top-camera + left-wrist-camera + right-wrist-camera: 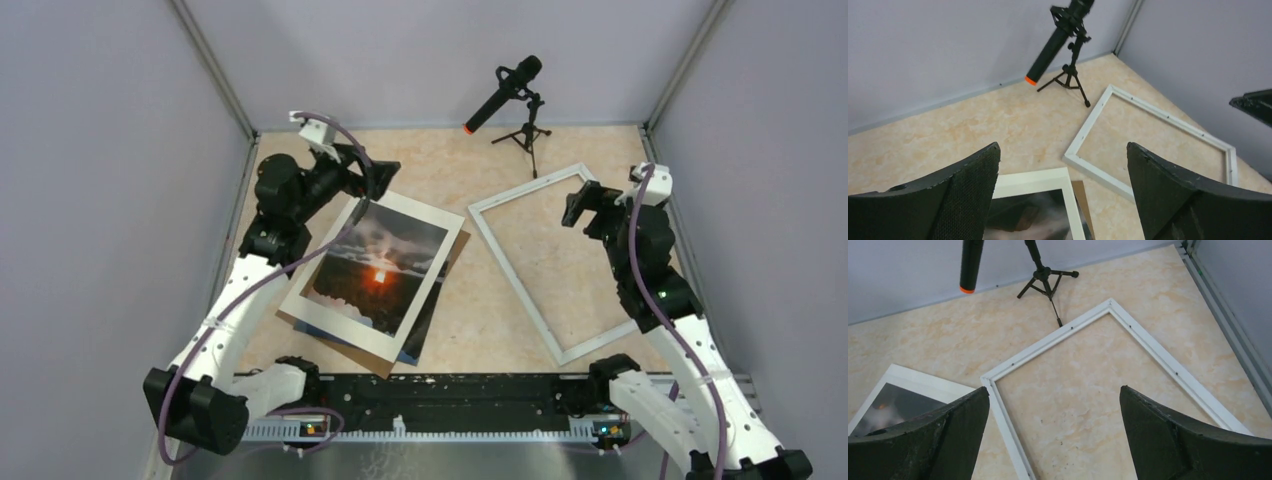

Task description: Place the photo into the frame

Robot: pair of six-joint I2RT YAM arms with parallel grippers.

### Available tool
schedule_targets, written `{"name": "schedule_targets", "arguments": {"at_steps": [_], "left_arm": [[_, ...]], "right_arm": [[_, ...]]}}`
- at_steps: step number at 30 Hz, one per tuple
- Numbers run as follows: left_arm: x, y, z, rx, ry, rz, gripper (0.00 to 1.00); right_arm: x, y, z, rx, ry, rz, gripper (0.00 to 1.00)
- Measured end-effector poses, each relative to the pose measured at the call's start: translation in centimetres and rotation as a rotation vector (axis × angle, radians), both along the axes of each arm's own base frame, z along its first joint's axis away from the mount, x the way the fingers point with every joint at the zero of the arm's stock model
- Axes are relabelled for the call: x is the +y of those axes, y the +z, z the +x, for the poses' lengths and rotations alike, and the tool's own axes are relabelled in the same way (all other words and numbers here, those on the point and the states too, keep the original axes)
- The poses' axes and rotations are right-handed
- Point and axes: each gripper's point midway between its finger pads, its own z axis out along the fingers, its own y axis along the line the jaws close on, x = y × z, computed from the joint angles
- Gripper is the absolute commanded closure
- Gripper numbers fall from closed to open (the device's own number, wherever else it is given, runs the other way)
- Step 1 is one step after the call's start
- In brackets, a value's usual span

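Two black claws hang with fingers spread. The left claw [375, 180] [1063, 150] is above the far corner of the rectangular orange-sun photo [375, 260], which lies under a flat white mat [335, 328] on the beige marbled table [440, 160]. The right claw [580, 205] [1053, 395] is above the empty thin white rectangular frame [516, 285], which lies near the photo.

Pale grey-lilac walls [450, 50] on three sides, metal posts [213, 70] at far corners. Beige marbled tabletop [420, 160]. Black mic [505, 93] with orange tip on small tripod [528, 135] near back wall. Even light.
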Motion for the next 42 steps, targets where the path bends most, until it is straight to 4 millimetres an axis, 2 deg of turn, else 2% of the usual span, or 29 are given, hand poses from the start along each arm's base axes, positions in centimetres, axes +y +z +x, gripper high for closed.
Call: {"name": "schedule_targets", "arguments": {"at_steps": [4,6,7,9,12,14,19,21,24,27,30,33,37,42], "left_arm": [[-3.0,-2.9,-0.9,0.048,-0.051,0.1,0.02],[-3.1,-4.2,-0.9,0.071,-0.037,0.148,0.02],[-3.0,-4.7,-0.8,0.079,-0.017,0.17,0.02],[-2.6,-5.5,-0.5,0.086,0.025,0.199,0.02],[-1.9,-7.3,-0.1,0.122,0.091,0.224,0.02],[-1.3,-9.0,0.2,0.171,0.149,0.239,0.02],[0.0,-12.5,0.6,0.354,0.294,0.186,0.02],[0.5,-14.6,-0.1,0.445,0.324,0.164,0.02],[1.1,-19.0,-2.0,0.584,0.344,0.135,0.02],[2.0,-24.2,-5.3,0.753,0.354,0.137,0.02],[2.7,-27.5,-8.3,0.878,0.37,0.143,0.02],[2.8,-28.0,-10.0,0.926,0.364,0.104,0.02],[2.3,-28.3,-11.2,0.966,0.344,0.038,0.02],[2.4,-30.8,-13.2,1.078,0.361,0.019,0.02]], "right_arm": [[0.4,-1.9,1.1,0.065,-0.016,0.029,0.01],[1.5,-3.3,1.8,0.113,0.014,0.057,0.01],[2.7,-4.9,2.4,0.172,0.049,0.092,0.01],[3.7,-6.1,2.7,0.216,0.077,0.122,0.01],[6.8,-8.8,3.1,0.321,0.166,0.212,0.01],[9.7,-10.5,3.0,0.37,0.248,0.284,0.01],[17.9,-15.1,0.2,0.523,0.464,0.43,0.01],[20.7,-16.5,-1.0,0.585,0.525,0.474,0.03],[24.5,-17.8,-2.9,0.639,0.605,0.543,0.07],[27.2,-18.3,-4.6,0.674,0.663,0.612,0.13],[29.1,-18.8,-5.4,0.698,0.69,0.682,0.21],[30.6,-19.7,-6.4,0.739,0.706,0.743,0.26],[32.2,-20.2,-7.6,0.778,0.734,0.8,0.31],[33.8,-20.2,-9.3,0.804,0.775,0.825,0.31]]}}
